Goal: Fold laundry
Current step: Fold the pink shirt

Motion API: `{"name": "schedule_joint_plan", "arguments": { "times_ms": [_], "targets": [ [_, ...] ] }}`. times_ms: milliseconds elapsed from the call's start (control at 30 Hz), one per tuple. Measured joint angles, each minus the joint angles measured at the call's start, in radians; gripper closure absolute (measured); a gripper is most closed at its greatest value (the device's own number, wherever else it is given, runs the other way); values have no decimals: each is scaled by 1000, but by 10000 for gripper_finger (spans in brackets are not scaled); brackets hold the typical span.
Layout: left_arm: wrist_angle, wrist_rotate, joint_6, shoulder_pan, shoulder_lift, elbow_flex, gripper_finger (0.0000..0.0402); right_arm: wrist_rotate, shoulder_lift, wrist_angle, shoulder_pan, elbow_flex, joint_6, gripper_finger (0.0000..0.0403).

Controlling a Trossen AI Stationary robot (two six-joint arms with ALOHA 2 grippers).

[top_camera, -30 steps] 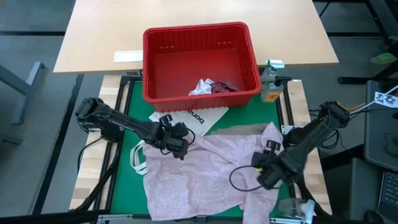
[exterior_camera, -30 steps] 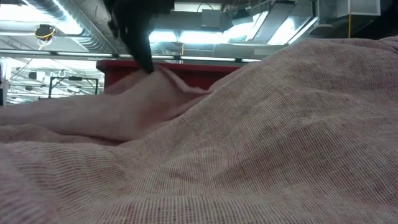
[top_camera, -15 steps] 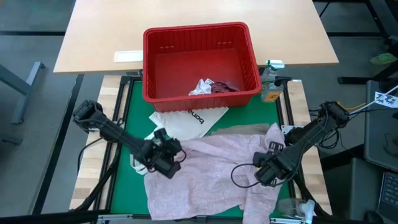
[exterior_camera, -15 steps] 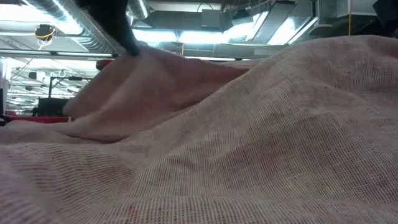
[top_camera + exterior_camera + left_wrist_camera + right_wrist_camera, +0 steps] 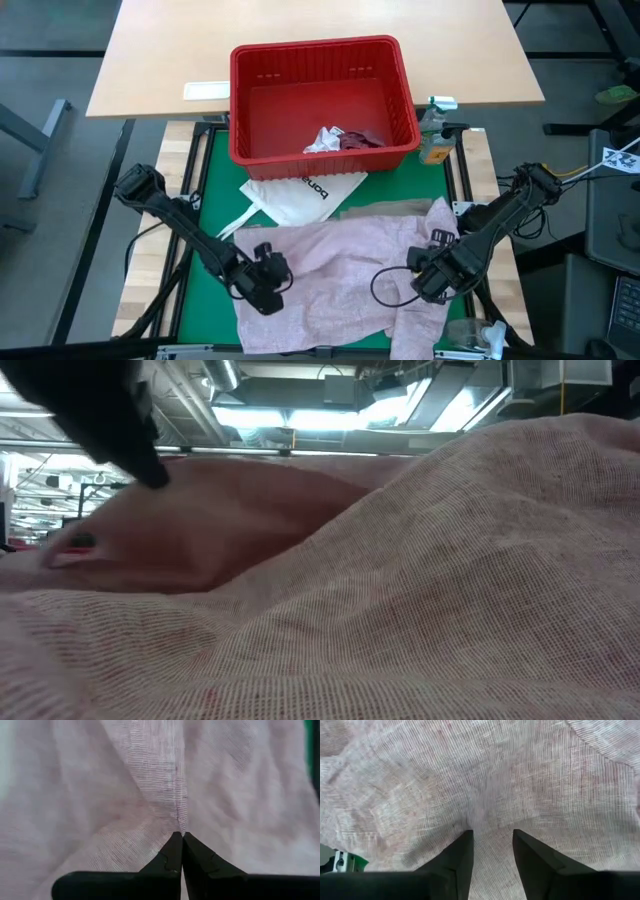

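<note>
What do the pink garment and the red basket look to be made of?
Pink garment: thin woven cloth, likely cotton or linen gauze; matte, with an open thread grid showing close up, and it drapes in soft wrinkles.
Red basket: looks like moulded plastic; rigid slotted walls with a slight sheen.

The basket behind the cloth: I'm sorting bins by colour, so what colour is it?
Red. The basket shows best in the high view.

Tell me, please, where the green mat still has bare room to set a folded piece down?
Bare green mat shows only along the left edge, between the frame and the white tote bag, in a small patch under the red basket, and in narrow strips along the right edge. The pink garment covers the rest, with the left gripper at it and the right one above it. The wooden table beyond is roomier.
</note>
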Motion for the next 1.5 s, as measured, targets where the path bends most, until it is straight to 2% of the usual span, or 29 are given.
{"name": "schedule_joint_plan", "arguments": {
  "times_ms": [167,233,533,633,767,900,1067,1133,1233,1500],
  "targets": [
    [39,158,-117,-9,0,-35,400,0,0,0,0,0,-4,265],
    [40,192,-152,-11,0,-37,389,0,0,0,0,0,-20,265],
    [41,186,-139,8,0,-37,292,0,0,0,0,0,-34,265],
    [31,191,-154,34,0,-37,273,0,0,0,0,0,-52,265],
    [-10,193,-122,63,-50,-38,267,0,0,1,0,0,-56,265],
    [-187,159,-137,73,-148,-38,267,0,0,1,0,0,-56,265],
    [-479,106,-307,62,-264,-38,266,0,0,2,0,0,-58,265],
    [-545,104,-386,49,-274,-38,266,0,0,4,0,0,-58,265],
    [-560,106,-454,26,-264,-38,266,0,0,5,0,0,-58,265],
    [-467,113,-603,-16,-174,-41,266,0,0,8,0,0,-54,265]
  ]
}}
